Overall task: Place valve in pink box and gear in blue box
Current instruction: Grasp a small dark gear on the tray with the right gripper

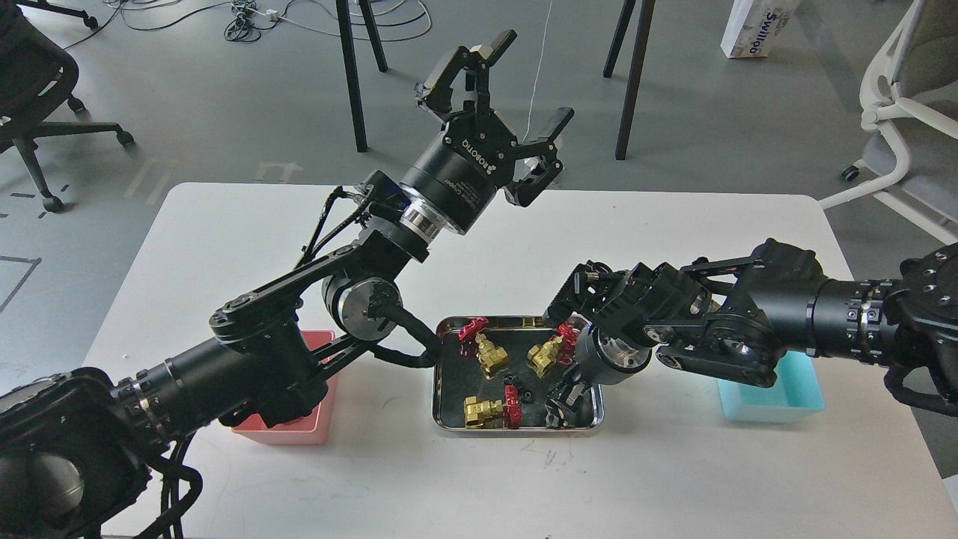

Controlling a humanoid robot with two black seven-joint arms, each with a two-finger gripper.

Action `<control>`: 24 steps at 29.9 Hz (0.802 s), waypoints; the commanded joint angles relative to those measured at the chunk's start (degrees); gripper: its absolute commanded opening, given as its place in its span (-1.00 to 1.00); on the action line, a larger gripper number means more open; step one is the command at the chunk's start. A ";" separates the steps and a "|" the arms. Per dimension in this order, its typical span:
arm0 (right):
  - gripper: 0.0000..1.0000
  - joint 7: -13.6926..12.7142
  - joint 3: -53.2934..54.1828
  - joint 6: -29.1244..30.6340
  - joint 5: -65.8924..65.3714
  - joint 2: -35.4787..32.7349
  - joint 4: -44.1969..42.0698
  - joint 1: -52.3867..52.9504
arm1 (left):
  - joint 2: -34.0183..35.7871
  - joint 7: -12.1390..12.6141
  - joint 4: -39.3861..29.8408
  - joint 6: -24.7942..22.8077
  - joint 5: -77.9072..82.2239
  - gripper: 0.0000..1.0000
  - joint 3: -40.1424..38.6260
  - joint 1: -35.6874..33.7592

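Looks like a robotics lab or test room. Grey floor [711, 112] with loose cables [247, 15], tape marks [22, 198] and black stand legs [352, 75]; white table [224, 224], office chairs [898, 112] at the sides, cardboard box [756, 26] on the floor.

White rectangular table with rounded corners [224, 224], seen from above and standing on a grey floor [187, 90]. Three containers directly on its near half, in a row and well apart: salmon-pink rectangular plastic bin [314, 427] at left (largely hidden behind a black arm), shiny steel tray [441, 419] in the middle, light cyan rectangular plastic bin [801, 393] at right. Faint dark scuff marks [550, 453] just in front of the tray.
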 commanded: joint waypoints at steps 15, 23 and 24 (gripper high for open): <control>-0.24 0.05 0.21 0.00 0.35 0.98 -1.60 -1.09 | -0.89 0.00 1.41 -0.05 0.25 0.98 0.07 0.45; -0.31 0.05 0.21 0.00 0.44 1.86 -2.30 -1.35 | -1.07 0.00 2.37 -0.05 0.25 0.98 0.15 0.54; -0.32 0.05 0.21 0.00 0.44 1.95 -2.22 -1.35 | -1.07 0.00 2.37 -0.05 0.25 0.98 0.15 0.54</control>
